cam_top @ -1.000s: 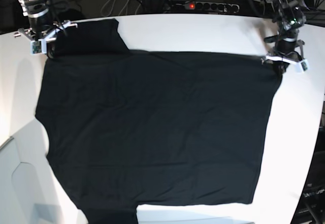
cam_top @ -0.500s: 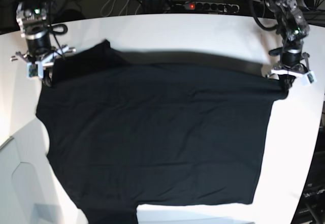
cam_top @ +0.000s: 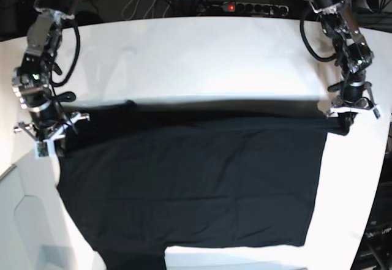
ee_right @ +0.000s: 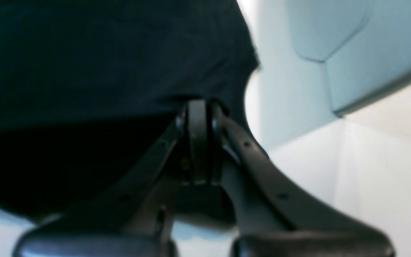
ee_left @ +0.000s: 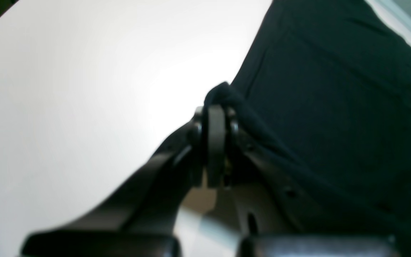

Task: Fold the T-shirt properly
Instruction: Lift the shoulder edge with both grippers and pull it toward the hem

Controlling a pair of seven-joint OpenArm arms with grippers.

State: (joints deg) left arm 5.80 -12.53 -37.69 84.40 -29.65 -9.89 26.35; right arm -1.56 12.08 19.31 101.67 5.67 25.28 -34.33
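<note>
Here the T-shirt (cam_top: 196, 178) lies spread over the white table (cam_top: 202, 56), covering most of its near half in the base view. Its far edge runs almost straight across the table, raised off the surface and casting a dark shadow band on the bare tabletop just behind it. The near edge of the cloth reaches the bottom of that view, where a strip of white table shows beside one hanging portion.

The left gripper (cam_top: 344, 120), at the right side of the base view, is pinched together on the far right corner of the T-shirt. In the left wrist view the left gripper (ee_left: 215, 107) has its two fingers pressed flat against each other, with a small bunch of black cloth pushed up at their tips; the T-shirt (ee_left: 334, 107) falls away to the right and bare table lies to the left.

The right gripper (cam_top: 57, 142), at the left side of the base view, is likewise clamped on the far left corner of the cloth. In the right wrist view the right gripper (ee_right: 199, 107) shows its fingers closed together on the hem, with the T-shirt (ee_right: 102, 53) stretched above and left of them. A pale grey panel (ee_right: 334, 43) sits beyond the table's edge to the right.

Black cables (cam_top: 141, 0) and a power strip (cam_top: 248, 7) lie behind the table's far edge.
</note>
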